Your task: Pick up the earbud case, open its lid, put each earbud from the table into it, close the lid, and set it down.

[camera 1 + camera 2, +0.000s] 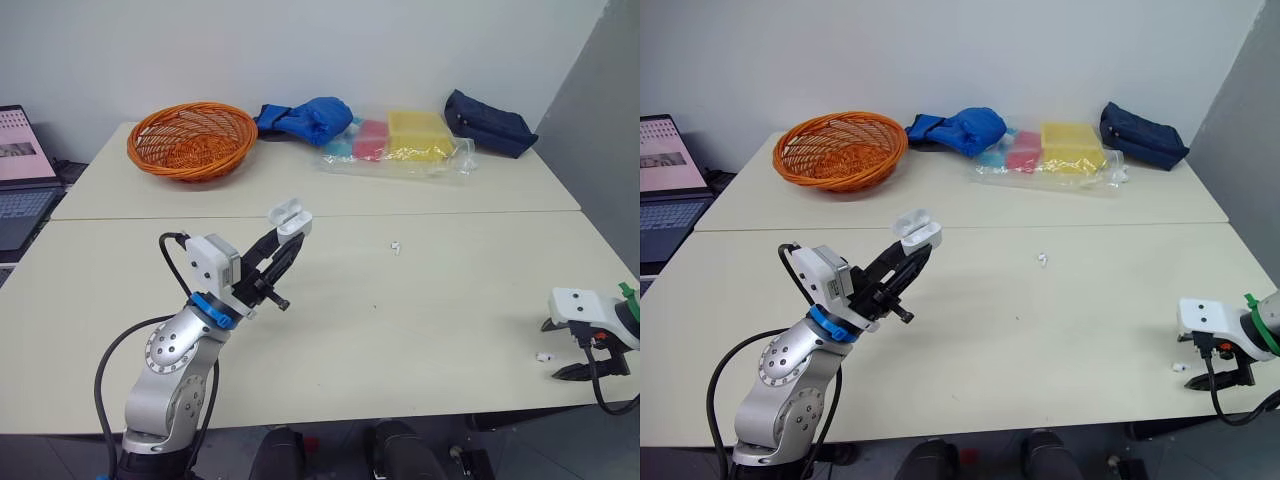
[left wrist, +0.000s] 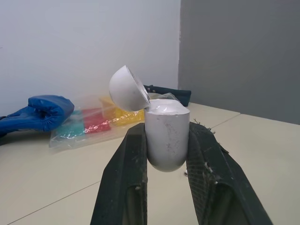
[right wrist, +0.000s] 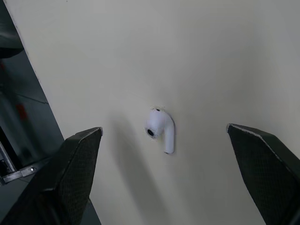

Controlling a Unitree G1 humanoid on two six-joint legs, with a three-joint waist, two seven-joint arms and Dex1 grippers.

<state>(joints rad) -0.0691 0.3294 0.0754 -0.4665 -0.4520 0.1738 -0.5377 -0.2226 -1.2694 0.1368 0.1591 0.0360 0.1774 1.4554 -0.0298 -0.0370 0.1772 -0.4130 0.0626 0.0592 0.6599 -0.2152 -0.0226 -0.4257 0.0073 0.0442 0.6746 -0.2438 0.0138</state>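
Two earbuds are lying loose on the pale table while the left gripper is holding the white earbud case up off the surface. Its two black fingers are clamping the case's rounded body from either side. The case is sitting upright at the fingertips, and its lid is standing flipped open, tilting back on its hinge above the body. The right gripper is hanging low over the table with its fingers spread wide apart, gripping nothing. One earbud is lying flat on the table just ahead of this gripper, in line with the gap between its spread fingertips and touching neither of them. The other earbud is resting well apart from both grippers, out beyond the left gripper's tips and off toward the right gripper's side. Far beyond the held case, an orange basket is sitting on the table.
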